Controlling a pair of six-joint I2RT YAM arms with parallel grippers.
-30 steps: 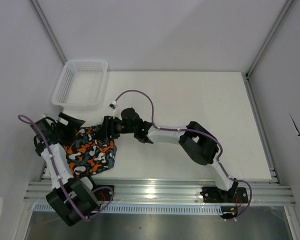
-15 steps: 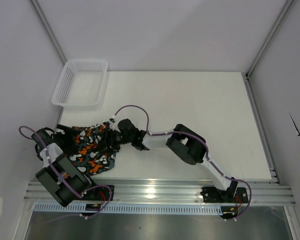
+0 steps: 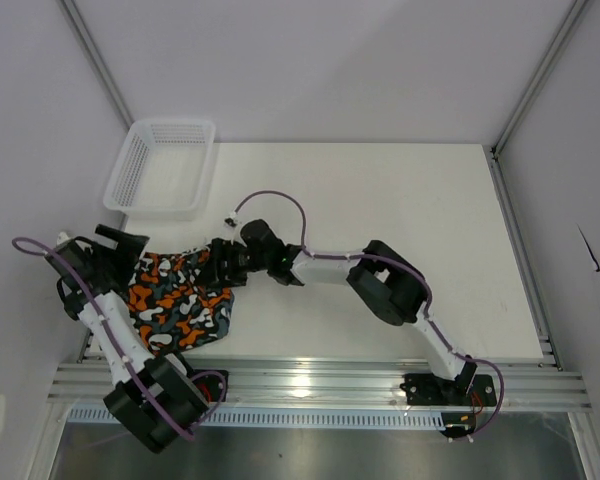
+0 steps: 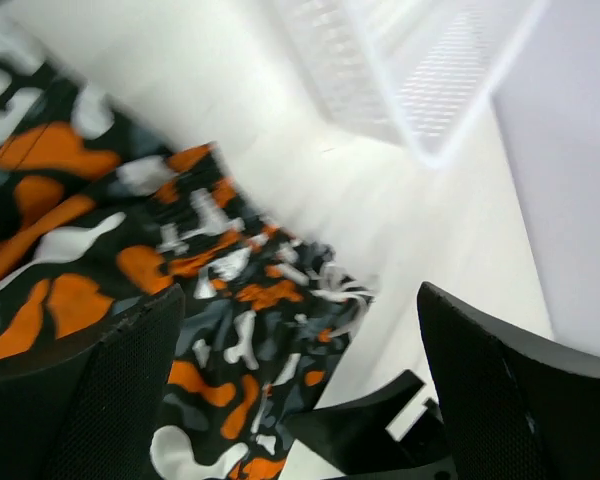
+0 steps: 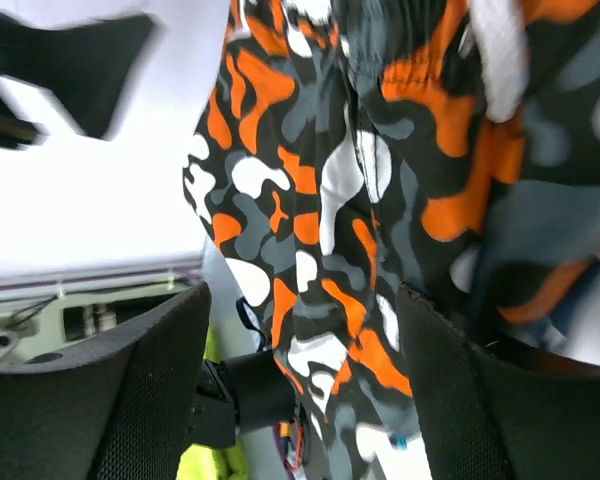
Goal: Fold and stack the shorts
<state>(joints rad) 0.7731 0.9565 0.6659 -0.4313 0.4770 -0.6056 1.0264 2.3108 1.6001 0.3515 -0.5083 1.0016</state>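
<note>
One pair of shorts (image 3: pixel 180 305) in orange, black, white and grey camouflage lies crumpled at the table's near left corner. It also fills the left wrist view (image 4: pixel 90 230) and the right wrist view (image 5: pixel 340 200). My left gripper (image 3: pixel 128 248) hovers at the shorts' far left edge, jaws wide open (image 4: pixel 300 400), nothing between them. My right gripper (image 3: pixel 218 266) is at the shorts' far right corner, jaws apart (image 5: pixel 300 400) over the cloth without pinching it.
A white mesh basket (image 3: pixel 160 165) sits at the far left, overhanging the table's edge, just beyond the left gripper. The aluminium rail (image 3: pixel 320 380) runs along the near edge under the shorts' hem. The left arm's purple cable (image 3: pixel 40 250) loops outward past the table's left side.
The right gripper has opened wider and let the cloth settle. The left gripper has moved only slightly and is still beside the shorts.
</note>
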